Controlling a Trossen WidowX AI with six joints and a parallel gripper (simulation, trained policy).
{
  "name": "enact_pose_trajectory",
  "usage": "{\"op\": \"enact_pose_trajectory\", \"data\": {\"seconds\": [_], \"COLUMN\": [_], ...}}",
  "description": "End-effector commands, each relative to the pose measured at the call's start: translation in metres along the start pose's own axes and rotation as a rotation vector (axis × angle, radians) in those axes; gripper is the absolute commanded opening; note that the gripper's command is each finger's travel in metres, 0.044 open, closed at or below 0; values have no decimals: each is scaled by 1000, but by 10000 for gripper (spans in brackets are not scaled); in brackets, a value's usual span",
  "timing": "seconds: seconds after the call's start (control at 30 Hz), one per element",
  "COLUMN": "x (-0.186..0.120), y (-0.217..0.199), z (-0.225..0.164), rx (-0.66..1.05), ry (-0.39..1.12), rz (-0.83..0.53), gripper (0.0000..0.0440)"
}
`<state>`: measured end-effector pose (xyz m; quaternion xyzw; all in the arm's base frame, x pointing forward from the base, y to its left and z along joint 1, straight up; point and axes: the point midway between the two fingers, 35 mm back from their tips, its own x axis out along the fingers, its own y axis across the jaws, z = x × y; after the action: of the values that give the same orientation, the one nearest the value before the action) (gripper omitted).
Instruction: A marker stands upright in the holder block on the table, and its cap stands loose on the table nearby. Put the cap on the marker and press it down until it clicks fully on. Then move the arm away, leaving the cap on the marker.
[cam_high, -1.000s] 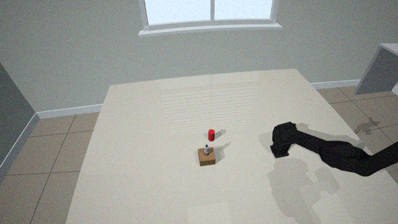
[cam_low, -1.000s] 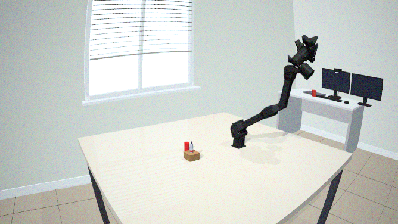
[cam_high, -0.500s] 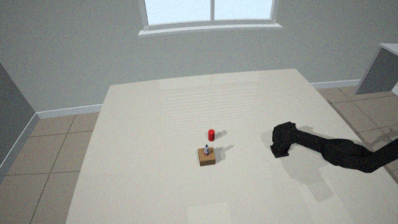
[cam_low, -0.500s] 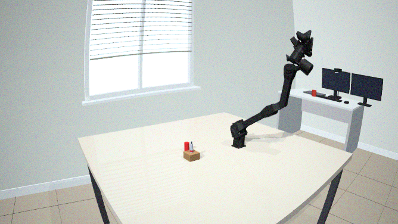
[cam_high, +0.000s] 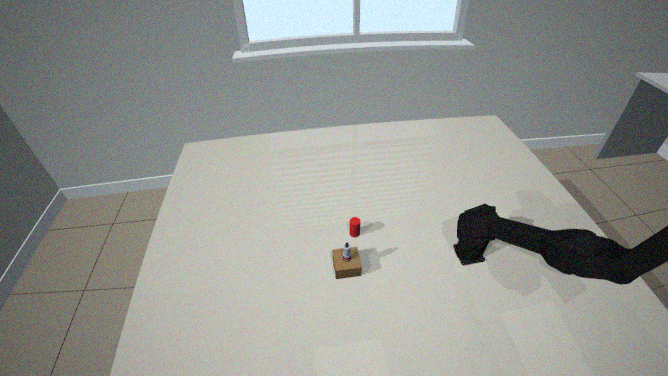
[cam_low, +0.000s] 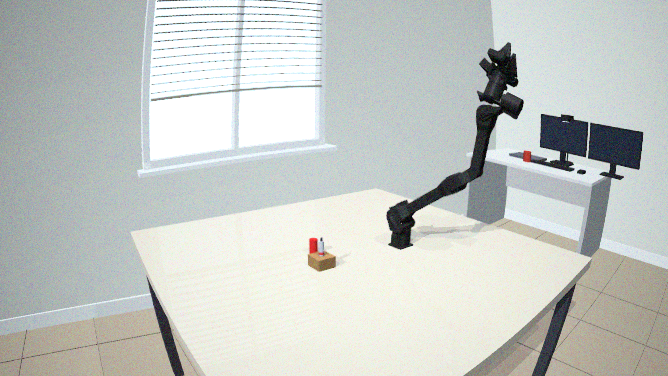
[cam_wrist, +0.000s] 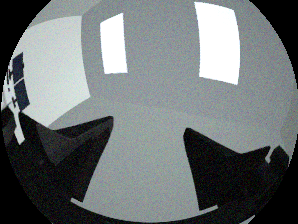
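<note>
The gripper is held high with its fingers apart and nothing between them. Far below it, well apart, the red cap stands on the table; the marker is held upright and uncapped in the holder block, also far below the fingers.

The step in hand is judged to be the approach to the cap. For this, the wrist should be turned over until the fingers point down, and the cap should be centred between them before they are lowered. The opening is best kept wide until the cap's sides are flanked, so that it is not toppled. A level, square grip is called for, since a tilted cap could be jammed on the marker's tip; the block should be given clearance.

By the top view, the cap and block are shown to be separated by a gap, whereas in the exterior view the cap is partly overlapped by the marker. The raised gripper is shown whole only in the exterior view; from above, just the arm is seen. In the wrist view, neither cap nor marker is shown, only dark monitors, walls and bright panes beyond the fingertips.
</note>
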<state>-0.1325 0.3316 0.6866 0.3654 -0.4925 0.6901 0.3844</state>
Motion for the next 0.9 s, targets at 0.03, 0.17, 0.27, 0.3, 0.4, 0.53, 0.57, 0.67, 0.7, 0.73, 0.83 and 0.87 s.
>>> {"op": "enact_pose_trajectory", "data": {"seconds": [0.03,0.17,0.27,0.3,0.4,0.53,0.57,0.67,0.7,0.73,0.83,0.87], "x": [3,5,6,6,6,7,7,6,6,6,6,5], "y": [-2,-3,-4,-4,-5,-6,-6,-7,-7,-7,-8,-8], "z": [16,28,36,39,48,59,62,72,75,78,87,90], "rx": [-1,-1,-1,-1,0,2,3,5,6,7,10,11], "ry": [-52,-91,-121,-131,-161,-202,-213,-244,-254,-264,-296,-306], "rz": [-33,-57,-75,-81,-98,-121,-127,-144,-150,-156,-173,-178], "gripper": [325,325,325,325,325,325,325,325,325,325,324,324]}}
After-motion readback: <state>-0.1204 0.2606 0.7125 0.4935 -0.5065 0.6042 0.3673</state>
